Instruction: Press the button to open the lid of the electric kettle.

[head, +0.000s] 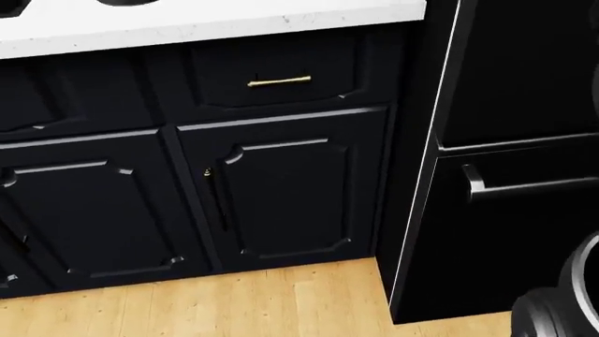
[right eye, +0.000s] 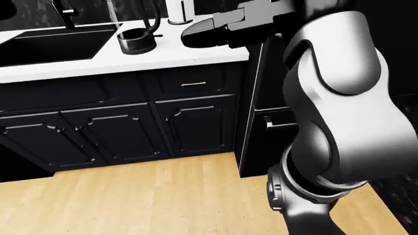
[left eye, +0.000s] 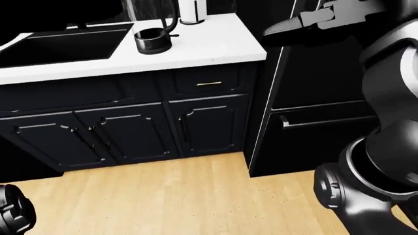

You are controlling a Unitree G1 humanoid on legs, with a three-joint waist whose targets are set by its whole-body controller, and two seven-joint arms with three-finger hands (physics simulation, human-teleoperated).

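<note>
The electric kettle (left eye: 151,39) stands on the white counter (left eye: 215,44), to the right of the sink. It has a black base, a curved black handle and a clear body that runs out of the top of the left-eye view, so its lid and button do not show. My right arm (left eye: 297,24) is raised close to the camera at the right, its pale shell running out of the top of the view, and no fingers can be made out. My left hand is out of view; only a black arm joint (left eye: 13,210) shows at the bottom left and a large dark part of the arm at the top left.
A black sink (left eye: 65,44) is set into the counter at left. A white cylinder (left eye: 192,12) stands behind the kettle. Dark cabinets and a drawer with a brass handle (head: 279,82) lie below. A tall black appliance (left eye: 313,122) stands at right. The floor (left eye: 163,196) is wood.
</note>
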